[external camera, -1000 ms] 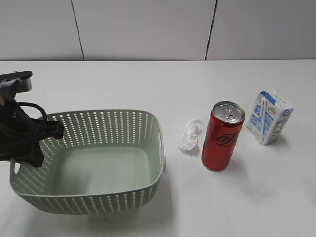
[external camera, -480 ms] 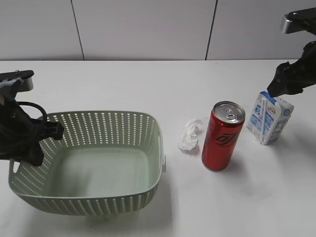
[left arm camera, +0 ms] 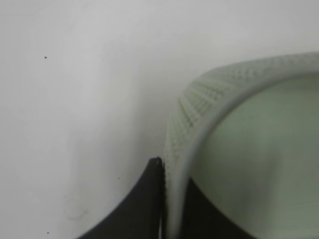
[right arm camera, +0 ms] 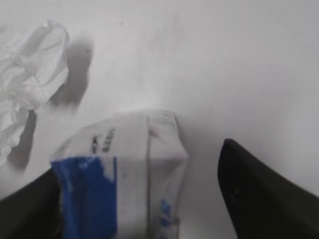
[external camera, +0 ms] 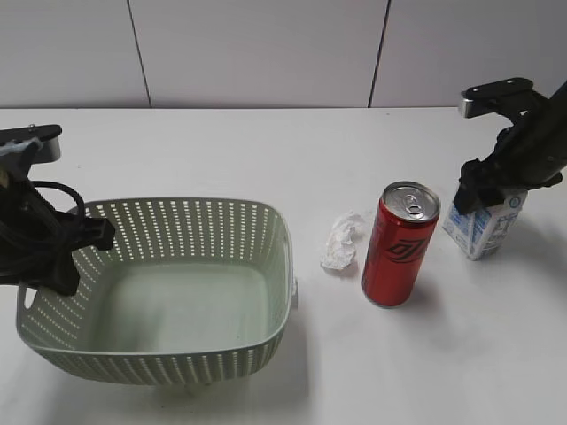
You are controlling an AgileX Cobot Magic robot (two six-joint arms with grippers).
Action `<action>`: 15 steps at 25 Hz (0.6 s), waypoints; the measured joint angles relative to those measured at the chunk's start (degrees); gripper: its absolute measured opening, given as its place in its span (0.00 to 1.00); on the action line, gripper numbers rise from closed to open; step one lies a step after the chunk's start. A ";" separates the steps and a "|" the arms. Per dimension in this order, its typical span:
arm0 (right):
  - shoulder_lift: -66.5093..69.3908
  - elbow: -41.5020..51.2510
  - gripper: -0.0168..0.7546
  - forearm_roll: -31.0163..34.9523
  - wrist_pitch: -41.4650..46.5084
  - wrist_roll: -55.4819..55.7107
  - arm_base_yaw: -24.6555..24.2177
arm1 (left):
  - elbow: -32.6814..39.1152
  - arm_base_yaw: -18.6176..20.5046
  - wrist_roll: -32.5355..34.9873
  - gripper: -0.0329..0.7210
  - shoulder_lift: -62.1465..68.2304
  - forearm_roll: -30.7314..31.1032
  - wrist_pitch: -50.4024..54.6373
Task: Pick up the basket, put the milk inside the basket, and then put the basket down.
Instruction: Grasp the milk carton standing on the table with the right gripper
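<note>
The pale green basket hangs tilted at the left, its left rim raised. My left gripper is shut on that rim; in the left wrist view the rim runs between the two black fingers. The white and blue milk carton stands upright at the right. My right gripper is over its top and open. In the right wrist view the carton sits between the spread fingers, with a gap to the right finger.
A tall red soda can stands just left of the milk. A crumpled white tissue lies between can and basket; it also shows in the right wrist view. White tabletop, white wall panels behind.
My right arm came in from the upper right and dropped onto the milk carton's top. The basket stayed still in my left gripper.
</note>
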 joint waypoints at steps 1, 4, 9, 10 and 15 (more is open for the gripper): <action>0.67 0.00 0.80 0.00 -0.05 -0.18 0.00 | 0.00 0.00 0.00 0.05 0.00 0.02 -0.06; 1.12 0.00 0.75 0.05 -0.12 -0.28 0.00 | 0.00 0.00 0.00 0.05 0.00 0.07 -0.23; 1.12 -0.06 0.54 0.72 1.49 -0.28 0.00 | 0.00 0.00 0.00 0.05 0.00 0.07 -0.53; 1.12 -0.26 0.48 0.73 2.15 -0.34 0.00 | 0.00 0.00 0.00 0.05 0.00 0.07 -0.53; 1.36 -3.59 0.45 3.26 9.35 -0.34 -0.05 | 0.00 0.00 0.00 0.05 0.00 0.07 -0.53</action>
